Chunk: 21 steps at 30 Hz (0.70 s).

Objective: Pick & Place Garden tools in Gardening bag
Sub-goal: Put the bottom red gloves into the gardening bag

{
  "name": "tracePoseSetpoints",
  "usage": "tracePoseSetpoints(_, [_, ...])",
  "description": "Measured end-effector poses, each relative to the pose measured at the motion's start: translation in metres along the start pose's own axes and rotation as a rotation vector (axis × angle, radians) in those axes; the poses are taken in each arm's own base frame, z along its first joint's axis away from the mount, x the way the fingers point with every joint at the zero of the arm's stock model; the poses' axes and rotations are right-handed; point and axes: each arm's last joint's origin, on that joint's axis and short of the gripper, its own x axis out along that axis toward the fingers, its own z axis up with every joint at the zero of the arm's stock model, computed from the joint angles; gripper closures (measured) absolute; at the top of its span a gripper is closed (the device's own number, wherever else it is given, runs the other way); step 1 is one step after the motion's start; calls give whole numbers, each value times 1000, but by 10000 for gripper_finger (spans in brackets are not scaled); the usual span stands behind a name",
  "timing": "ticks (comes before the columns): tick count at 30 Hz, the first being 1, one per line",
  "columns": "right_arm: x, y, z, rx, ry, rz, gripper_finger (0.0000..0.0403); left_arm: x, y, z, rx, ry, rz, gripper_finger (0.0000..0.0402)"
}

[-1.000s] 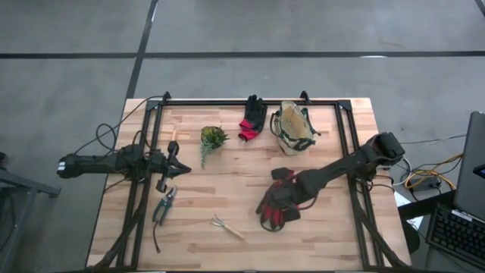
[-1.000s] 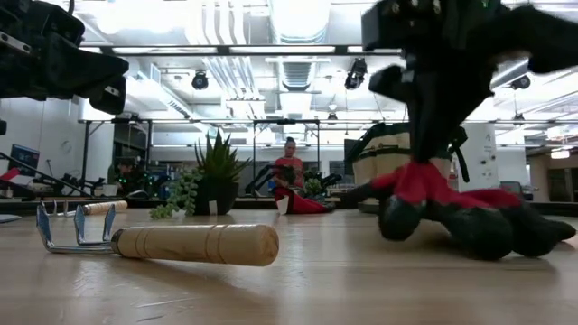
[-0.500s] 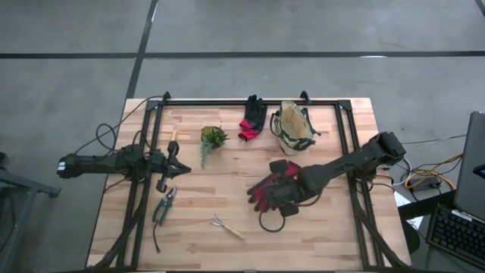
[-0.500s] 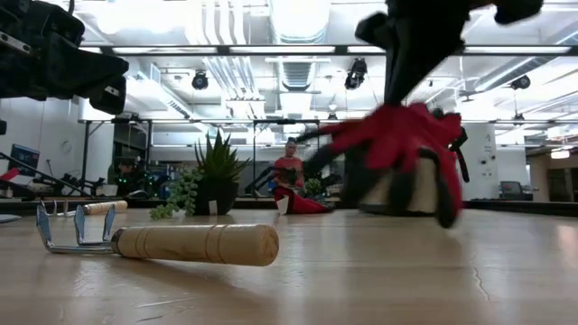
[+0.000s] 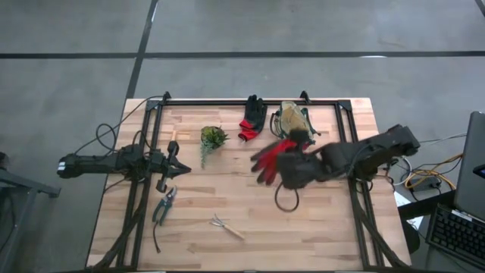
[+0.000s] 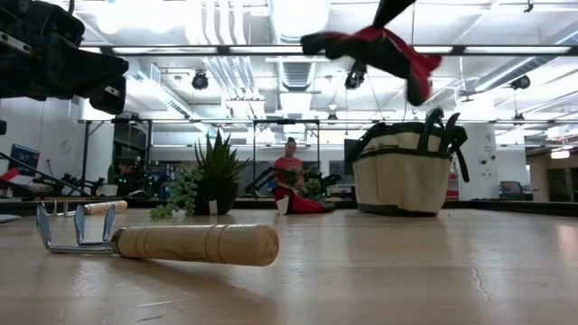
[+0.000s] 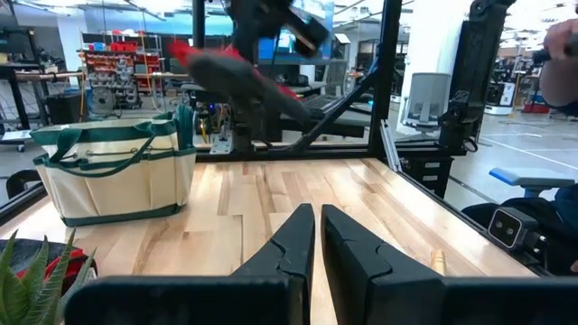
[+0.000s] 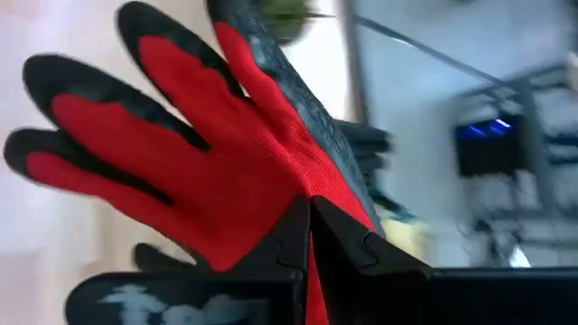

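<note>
A: One red glove point(image 5: 269, 157) up in the air beside the bag point(image 5: 294, 126), right gripper point(image 8: 309, 221) pinched tight on its cuff.

B: Soft, floppy, light; cuff hold looks sensible. Left gripper point(image 7: 317, 236) waits, fingers nearly together, empty.

right tool point(image 5: 292, 168) raised, clamped (left tool point(image 5: 176, 161) idle, closed)

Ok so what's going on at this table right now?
The right gripper is shut on a red glove and holds it in the air, near the gardening bag at the far side of the table. The left gripper waits, shut and empty, near the left edge. A black-and-red glove, pruners, a hand fork and a small plant lie on the table, outside the bag.
</note>
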Motion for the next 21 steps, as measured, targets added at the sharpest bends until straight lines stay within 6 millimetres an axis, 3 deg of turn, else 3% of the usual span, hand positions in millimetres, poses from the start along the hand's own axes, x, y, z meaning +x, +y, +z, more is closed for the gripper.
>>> tracePoseSetpoints(11, [4,-81,-17,378,22,-181,395,0,0,0,0,0,0,374])
tracePoseSetpoints(21, [27,-128,-31,496,127,-299,395,0,0,0,0,0,0,374])
